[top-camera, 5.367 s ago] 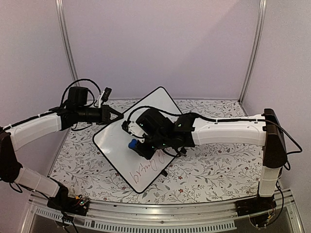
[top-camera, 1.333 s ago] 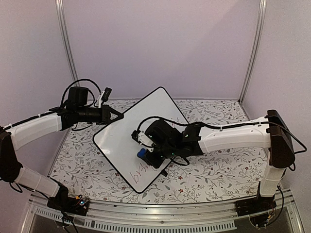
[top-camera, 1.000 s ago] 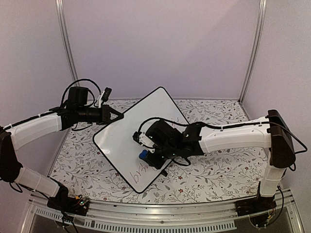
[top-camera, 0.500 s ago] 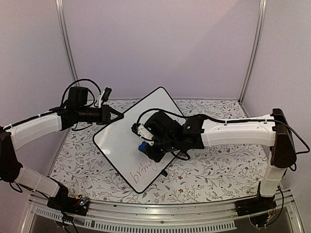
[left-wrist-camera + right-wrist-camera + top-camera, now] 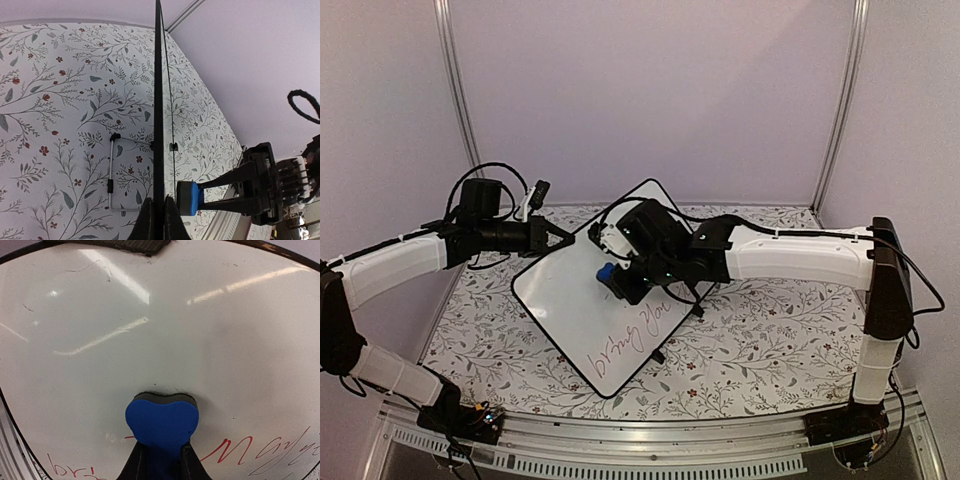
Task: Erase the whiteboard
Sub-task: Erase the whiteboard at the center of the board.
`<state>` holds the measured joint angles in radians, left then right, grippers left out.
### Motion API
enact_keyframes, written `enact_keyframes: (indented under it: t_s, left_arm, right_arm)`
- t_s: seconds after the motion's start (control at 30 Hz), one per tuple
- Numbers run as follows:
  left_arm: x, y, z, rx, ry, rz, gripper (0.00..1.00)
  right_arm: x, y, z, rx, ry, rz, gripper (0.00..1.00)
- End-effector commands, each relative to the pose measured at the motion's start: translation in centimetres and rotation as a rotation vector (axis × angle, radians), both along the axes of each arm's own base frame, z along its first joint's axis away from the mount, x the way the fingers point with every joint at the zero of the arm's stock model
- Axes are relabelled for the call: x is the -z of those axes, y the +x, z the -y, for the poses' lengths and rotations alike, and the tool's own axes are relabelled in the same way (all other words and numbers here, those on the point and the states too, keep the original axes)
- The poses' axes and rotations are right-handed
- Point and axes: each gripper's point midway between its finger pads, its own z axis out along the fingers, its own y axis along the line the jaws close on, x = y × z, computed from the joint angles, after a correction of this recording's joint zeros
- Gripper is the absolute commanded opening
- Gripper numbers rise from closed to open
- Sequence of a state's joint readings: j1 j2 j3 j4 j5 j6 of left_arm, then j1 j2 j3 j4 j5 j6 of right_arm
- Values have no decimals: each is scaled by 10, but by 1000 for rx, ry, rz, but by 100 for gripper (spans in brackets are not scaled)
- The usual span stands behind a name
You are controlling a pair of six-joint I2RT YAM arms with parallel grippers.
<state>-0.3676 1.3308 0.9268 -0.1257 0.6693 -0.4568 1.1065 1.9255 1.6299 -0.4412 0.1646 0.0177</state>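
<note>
The whiteboard (image 5: 560, 295) stands tilted on the table, with red handwriting (image 5: 635, 335) across its lower part. My left gripper (image 5: 563, 236) is shut on the board's upper left rim; the left wrist view shows the board edge-on (image 5: 158, 100) between the fingers (image 5: 159, 220). My right gripper (image 5: 612, 277) is shut on a blue eraser (image 5: 605, 272) near the board's upper middle. In the right wrist view the eraser (image 5: 161, 421) presses its dark felt on the white surface (image 5: 150, 315), just above the red writing (image 5: 240, 450). The left wrist view shows the eraser (image 5: 190, 197) at the board's face.
A floral cloth (image 5: 760, 340) covers the table. A wire stand (image 5: 111, 175) props the board from behind, and a small black foot (image 5: 658, 355) shows at its lower edge. Purple walls and metal posts (image 5: 840, 100) enclose the area; a metal rail (image 5: 650, 445) runs along the front.
My right gripper has slid the eraser up the board, from its lower middle toward its upper middle. More red writing now shows below it. The left arm and the board have stayed still.
</note>
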Motion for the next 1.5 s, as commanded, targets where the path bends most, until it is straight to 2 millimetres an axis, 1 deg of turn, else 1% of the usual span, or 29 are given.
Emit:
enact_keyframes:
  t_s: [0.0, 0.23, 0.6, 1.03, 1.2, 1.33, 1.47]
  left_arm:
    - [3, -2, 6, 29, 14, 8, 0]
    - [3, -2, 6, 28, 15, 6, 0]
    - [4, -2, 6, 28, 16, 4, 0]
    - [5, -2, 6, 27, 18, -1, 0]
    - [5, -2, 6, 30, 17, 0, 0]
    - [5, -1, 6, 28, 17, 0, 0]
    - [6, -2, 6, 29, 17, -2, 0]
  right_arm:
    - [11, -8, -11, -55, 10, -42, 4]
    - [28, -18, -5, -67, -3, -93, 3]
    - [55, -33, 16, -50, -52, -164, 3]
    - [75, -47, 33, -33, -114, -185, 4]
    - [80, -50, 39, -29, -127, -197, 4]
    - [79, -53, 42, -29, -132, -200, 3]
    - [70, -52, 43, -28, -122, -189, 3]
